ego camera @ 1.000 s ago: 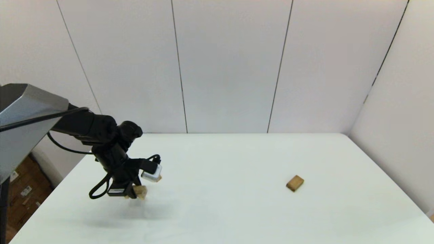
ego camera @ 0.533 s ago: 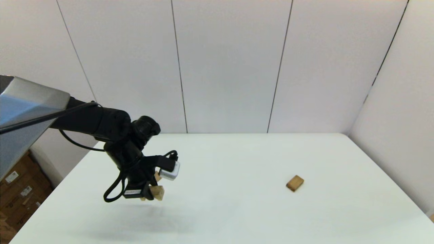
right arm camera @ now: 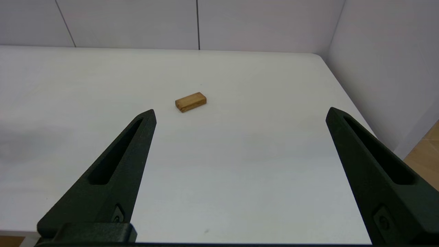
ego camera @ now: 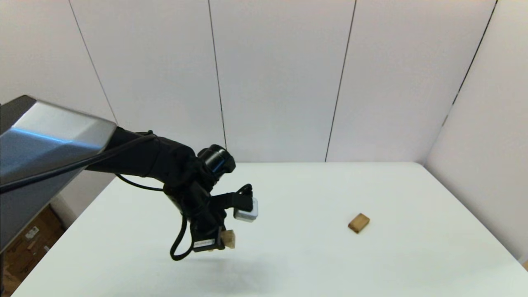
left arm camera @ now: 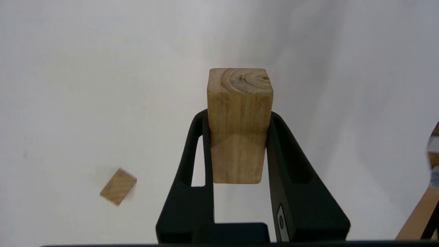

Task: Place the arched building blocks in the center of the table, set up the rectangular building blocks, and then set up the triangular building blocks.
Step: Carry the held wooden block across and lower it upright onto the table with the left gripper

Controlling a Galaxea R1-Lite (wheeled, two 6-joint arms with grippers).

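Now the left gripper hangs in the air over the left half of the table. Its two black fingers squeeze a chunky wooden block between them. This is the arched building block, and it is lifted clear off the table. In the left wrist view the block sticks out past the fingertips, and round grain rings show on its end. The notch cannot be seen from here. In the head view a bit of the block peeks out below the black gripper, with a soft shadow on the table under it.

The flat rectangular building block lies on the right half of the table, well apart from the held block. It lies flat with nothing touching it.

The right gripper sits back at the near edge of the table. Its fingers are spread wide with nothing between them.

The little triangle block is in sight only in the left wrist view.
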